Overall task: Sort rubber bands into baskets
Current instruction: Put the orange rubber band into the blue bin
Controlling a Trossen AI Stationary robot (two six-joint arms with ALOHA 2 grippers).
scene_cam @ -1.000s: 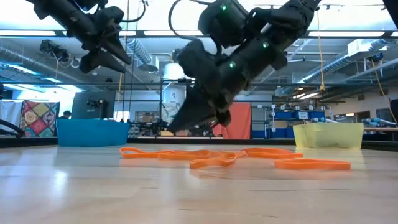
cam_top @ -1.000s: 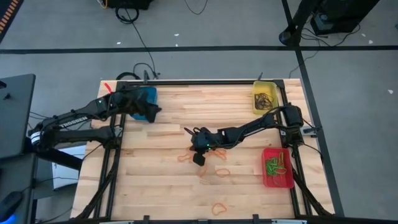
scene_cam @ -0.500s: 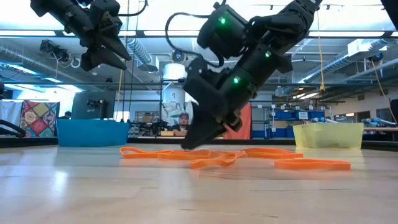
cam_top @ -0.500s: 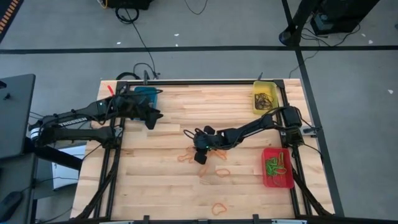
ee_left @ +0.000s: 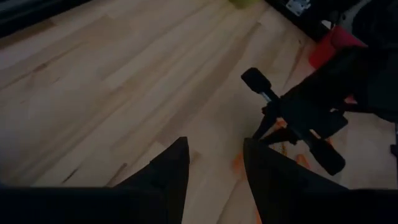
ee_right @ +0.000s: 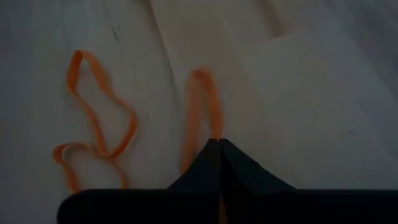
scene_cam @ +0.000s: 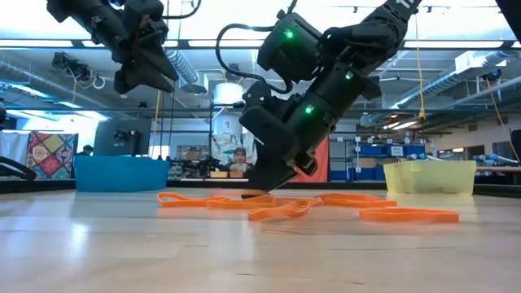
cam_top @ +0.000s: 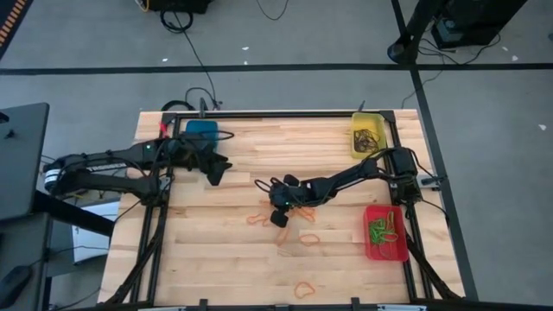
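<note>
Right wrist view: orange rubber band (ee_right: pixel 202 112) lies lengthwise ahead of the right gripper (ee_right: pixel 219 144), whose jaws are shut above its near end.

The table (cam_top: pixel 233 259) is pale blond wood laid in long planks, framed by black rails. On it lie bright orange rubber bands (cam_top: pixel 308 239), one of them an orange loop (ee_right: pixel 93 124) in the right wrist view. The blue basket (cam_top: pixel 200 130) sits at one corner, the yellow basket (cam_top: pixel 369 134) holds dark brown-black bands, and the red basket (cam_top: pixel 385 233) holds green ones (plus a hint of orange). Both arms are black; the right arm (scene_cam: pixel 326 73) shows small green lights. A patchwork panel (scene_cam: pixel 50 155) of many colours hangs in the room.
</note>
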